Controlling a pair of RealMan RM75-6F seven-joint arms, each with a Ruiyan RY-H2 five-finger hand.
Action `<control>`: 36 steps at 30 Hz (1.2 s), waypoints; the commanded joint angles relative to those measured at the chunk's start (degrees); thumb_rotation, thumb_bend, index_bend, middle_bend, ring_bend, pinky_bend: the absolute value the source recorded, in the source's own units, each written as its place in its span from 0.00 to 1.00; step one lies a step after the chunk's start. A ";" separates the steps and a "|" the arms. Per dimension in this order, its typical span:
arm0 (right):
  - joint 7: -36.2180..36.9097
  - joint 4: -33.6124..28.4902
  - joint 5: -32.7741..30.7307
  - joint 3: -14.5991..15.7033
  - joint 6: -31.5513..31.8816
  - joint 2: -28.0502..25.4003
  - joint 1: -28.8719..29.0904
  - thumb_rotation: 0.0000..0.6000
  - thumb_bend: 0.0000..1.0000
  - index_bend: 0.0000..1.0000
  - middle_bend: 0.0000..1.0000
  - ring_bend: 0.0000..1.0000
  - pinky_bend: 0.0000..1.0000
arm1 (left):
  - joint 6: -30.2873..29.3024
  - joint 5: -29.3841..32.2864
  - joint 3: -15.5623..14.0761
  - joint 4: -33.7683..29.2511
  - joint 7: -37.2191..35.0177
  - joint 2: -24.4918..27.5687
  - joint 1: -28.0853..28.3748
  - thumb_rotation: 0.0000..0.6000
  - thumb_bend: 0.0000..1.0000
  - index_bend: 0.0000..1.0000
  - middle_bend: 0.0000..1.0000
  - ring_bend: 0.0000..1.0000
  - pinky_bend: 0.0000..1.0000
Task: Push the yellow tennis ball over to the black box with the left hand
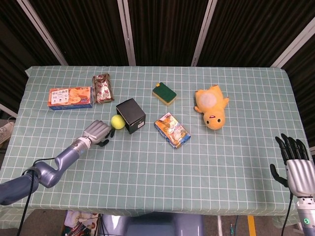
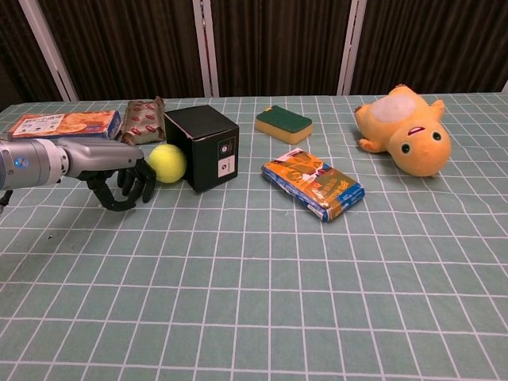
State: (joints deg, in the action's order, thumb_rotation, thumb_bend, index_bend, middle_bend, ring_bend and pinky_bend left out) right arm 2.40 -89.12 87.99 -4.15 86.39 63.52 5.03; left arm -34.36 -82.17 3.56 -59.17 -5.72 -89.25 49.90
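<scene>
The yellow tennis ball lies against the left side of the black box. My left hand is just left of the ball, fingers curled downward, its fingertips at the ball's side; it holds nothing. My right hand stays at the table's front right corner, fingers spread and pointing level forward, far from the ball, and it is out of the chest view.
An orange biscuit box and a brown snack packet lie behind my left hand. A green-and-yellow sponge, an orange-blue packet and a yellow plush toy lie right of the black box.
</scene>
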 commanded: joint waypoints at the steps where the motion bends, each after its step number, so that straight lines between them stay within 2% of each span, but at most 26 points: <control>1: 0.02 0.03 -0.05 0.10 -0.41 0.02 0.14 1.00 0.44 0.00 0.00 0.00 0.00 | -0.69 -1.12 0.03 1.37 -1.99 -1.10 0.74 1.00 0.40 0.43 0.40 0.39 0.34; 13: -0.05 0.35 -1.11 0.02 -2.10 0.11 0.71 1.00 0.44 0.00 0.00 0.00 0.00 | -7.45 -6.36 -0.58 5.96 -10.47 -3.42 2.24 1.00 0.40 0.42 0.39 0.37 0.30; 15: -0.20 0.33 -1.19 0.09 -2.45 0.18 0.84 1.00 0.45 0.00 0.00 0.00 0.00 | -8.39 -7.05 -0.75 6.93 -11.89 -3.72 2.52 1.00 0.40 0.41 0.38 0.35 0.26; 17: -0.29 0.27 -1.26 0.08 -2.60 0.20 0.91 1.00 0.45 0.00 0.00 0.00 0.00 | -8.78 -7.52 -1.07 8.03 -12.91 -4.14 2.78 1.00 0.40 0.41 0.36 0.30 0.16; 20: -0.40 0.13 -1.30 0.11 -2.70 0.16 0.95 1.00 0.45 0.00 0.00 0.00 0.00 | -9.12 -8.04 -1.58 9.76 -13.67 -4.86 3.05 1.00 0.40 0.37 0.30 0.15 0.01; 23: -0.41 -0.13 -1.20 0.15 -2.66 0.03 0.95 1.00 0.44 0.00 0.00 0.00 0.00 | -9.21 -8.40 -2.19 11.46 -13.73 -5.60 3.22 1.00 0.40 0.34 0.21 0.08 0.00; 28: -0.34 -0.48 -0.96 0.19 -2.36 -0.20 0.88 1.00 0.45 0.00 0.00 0.00 0.00 | -7.86 -8.19 -3.20 11.64 -14.27 -5.31 3.27 1.00 0.40 0.28 0.13 0.02 0.00; 36: -0.33 -0.81 -0.67 0.42 -2.46 -0.34 0.90 1.00 0.45 0.00 0.00 0.00 0.00 | -12.55 -9.38 -4.46 6.81 -14.22 -1.72 1.36 1.00 0.38 0.25 0.12 0.02 0.00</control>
State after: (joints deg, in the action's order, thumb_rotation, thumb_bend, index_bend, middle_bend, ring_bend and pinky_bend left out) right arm 2.05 -89.92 87.30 -3.73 83.91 63.18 5.94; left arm -45.48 -91.00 -0.41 -50.87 -19.93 -92.19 51.96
